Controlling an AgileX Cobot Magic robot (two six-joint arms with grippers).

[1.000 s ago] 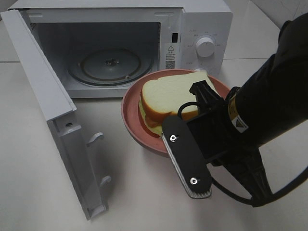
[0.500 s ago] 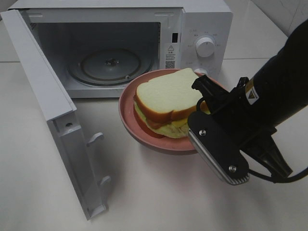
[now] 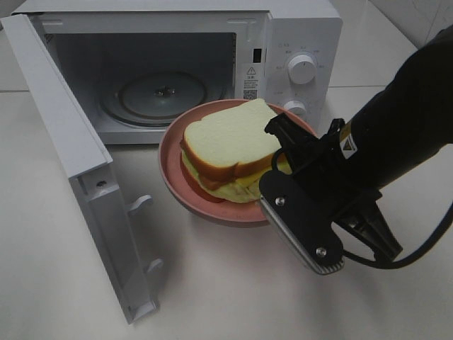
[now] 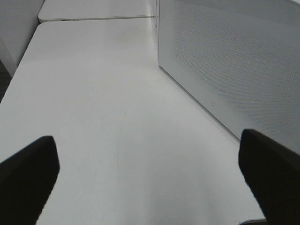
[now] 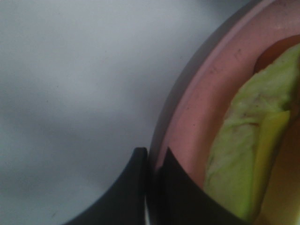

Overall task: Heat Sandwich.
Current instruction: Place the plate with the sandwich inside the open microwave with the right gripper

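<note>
The sandwich [image 3: 226, 145], white bread with yellow-green filling, lies on a round pink plate [image 3: 172, 161] in front of the open microwave [image 3: 301, 35]. My right gripper [image 3: 283, 142] is shut on the plate's right rim. In the right wrist view its fingertips [image 5: 152, 164] pinch the pink plate rim [image 5: 197, 117], with the sandwich filling [image 5: 243, 154] beside them. My left gripper [image 4: 150, 183] is open with nothing between its fingers [image 4: 28, 173], over bare table beside the microwave's perforated side wall [image 4: 234, 61]. It is out of the high view.
The microwave door [image 3: 78, 163] is swung wide open to the left, its edge reaching toward the table's front. The glass turntable [image 3: 161, 95] lies bare inside the cavity. The control knobs [image 3: 303, 69] are on the right of the microwave's front.
My right gripper has carried the plate with the sandwich leftward, closer to the microwave's opening. The grip on the rim has stayed shut.
</note>
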